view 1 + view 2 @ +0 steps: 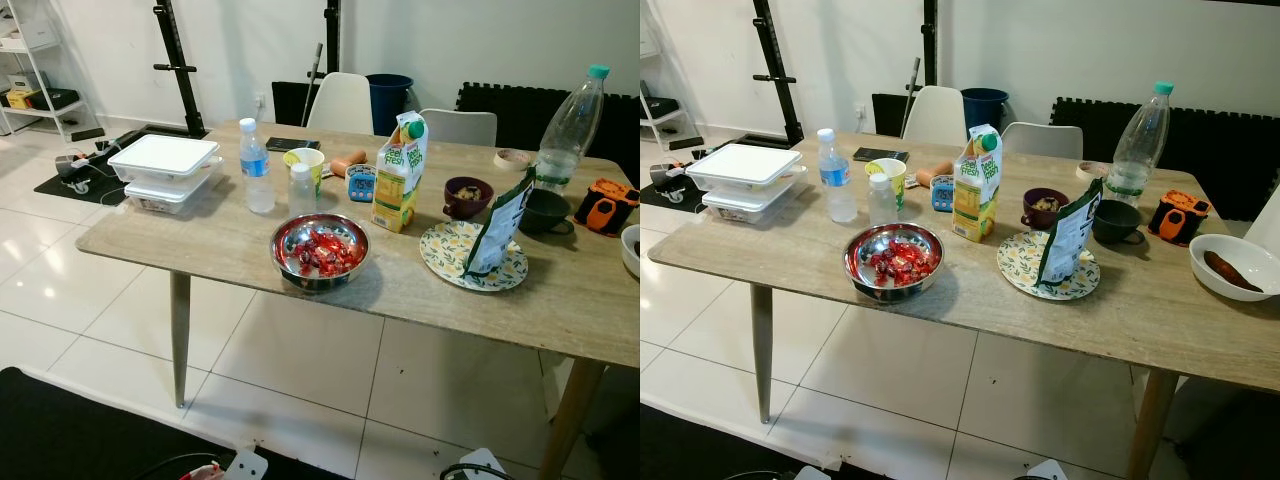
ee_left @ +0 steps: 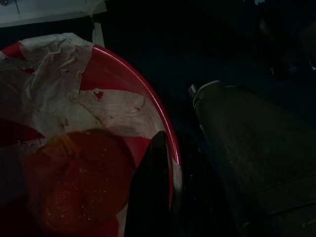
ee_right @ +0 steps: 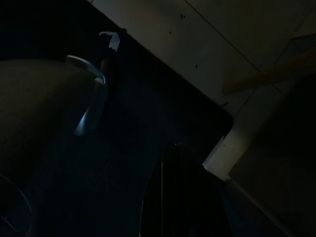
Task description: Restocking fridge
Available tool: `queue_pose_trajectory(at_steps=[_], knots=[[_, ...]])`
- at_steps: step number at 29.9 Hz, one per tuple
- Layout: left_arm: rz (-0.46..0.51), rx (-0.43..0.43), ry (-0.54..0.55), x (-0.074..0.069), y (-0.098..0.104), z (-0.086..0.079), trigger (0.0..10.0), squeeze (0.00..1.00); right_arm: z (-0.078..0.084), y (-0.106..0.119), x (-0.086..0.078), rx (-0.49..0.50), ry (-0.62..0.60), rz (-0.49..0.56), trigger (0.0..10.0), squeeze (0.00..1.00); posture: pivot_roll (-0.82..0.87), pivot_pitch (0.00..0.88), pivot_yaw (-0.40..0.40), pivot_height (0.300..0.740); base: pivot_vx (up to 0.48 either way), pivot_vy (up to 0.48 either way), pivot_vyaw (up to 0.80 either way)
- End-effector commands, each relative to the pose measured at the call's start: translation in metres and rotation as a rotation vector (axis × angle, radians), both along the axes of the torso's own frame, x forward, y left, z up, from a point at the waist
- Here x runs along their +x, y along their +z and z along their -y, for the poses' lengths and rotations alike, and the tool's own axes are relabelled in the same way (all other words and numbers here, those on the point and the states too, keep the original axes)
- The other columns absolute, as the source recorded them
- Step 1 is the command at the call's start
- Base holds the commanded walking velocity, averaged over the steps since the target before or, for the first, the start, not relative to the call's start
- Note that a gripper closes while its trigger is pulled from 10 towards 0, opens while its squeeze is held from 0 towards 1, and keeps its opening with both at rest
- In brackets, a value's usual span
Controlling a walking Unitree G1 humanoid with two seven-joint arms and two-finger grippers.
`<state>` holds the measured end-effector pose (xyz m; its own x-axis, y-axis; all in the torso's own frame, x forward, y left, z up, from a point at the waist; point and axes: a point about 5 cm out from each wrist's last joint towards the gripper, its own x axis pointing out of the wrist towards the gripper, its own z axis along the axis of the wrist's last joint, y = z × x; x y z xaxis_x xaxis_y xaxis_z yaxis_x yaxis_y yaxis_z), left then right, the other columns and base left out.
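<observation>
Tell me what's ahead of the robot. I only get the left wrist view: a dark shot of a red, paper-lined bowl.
Observer: A wooden table stands ahead, with a steel bowl of red-wrapped sweets near its front edge.
Operator: Any drinks?
Observer: An upright juice carton stands behind that bowl, to its right, and a small water bottle to its left.
Operator: Far right end?
Observer: A white bowl holds one brown oblong food.

I'm looking at a home dining area: a wooden table [image 1: 560, 300] on white floor tiles [image 1: 90, 320], white chairs [image 1: 340, 100] tucked behind it. Food's everywhere on top, a juice carton [image 1: 400, 172], water bottles [image 1: 256, 166], a steel bowl of red-wrapped sweets [image 1: 319, 251]. A black exercise rack [image 1: 180, 70] stands by the wall.
</observation>
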<state>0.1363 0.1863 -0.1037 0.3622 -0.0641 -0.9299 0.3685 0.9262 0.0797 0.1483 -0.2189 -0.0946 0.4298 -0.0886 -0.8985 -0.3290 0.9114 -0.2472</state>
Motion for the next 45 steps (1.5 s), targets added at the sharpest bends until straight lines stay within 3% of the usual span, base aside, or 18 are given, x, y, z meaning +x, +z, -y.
queue_pose_trajectory(at_steps=[1, 29, 45], knots=[[-0.022, -0.005, -0.010, -0.0049, -0.0021, 0.0030, 10.0, 0.00, -0.0007, -0.0005, -0.0007, -0.004, 0.008, -0.006, 10.0, 0.00, -0.07, 0.000, -0.009, 0.740, 0.000, 0.000, 0.00], [-0.021, -0.008, -0.006, -0.0050, -0.0023, 0.0045, 10.0, 0.00, 0.0009, 0.0007, 0.0019, -0.009, 0.003, -0.008, 10.0, 0.00, -0.07, 0.000, -0.007, 0.740, 0.000, 0.000, 0.00], [-0.024, -0.004, -0.004, -0.0071, -0.0030, 0.0044, 10.0, 0.00, 0.0030, -0.0010, -0.0036, -0.018, 0.005, -0.030, 10.0, 0.00, -0.07, 0.000, -0.007, 0.740, 0.000, 0.000, -0.79]])
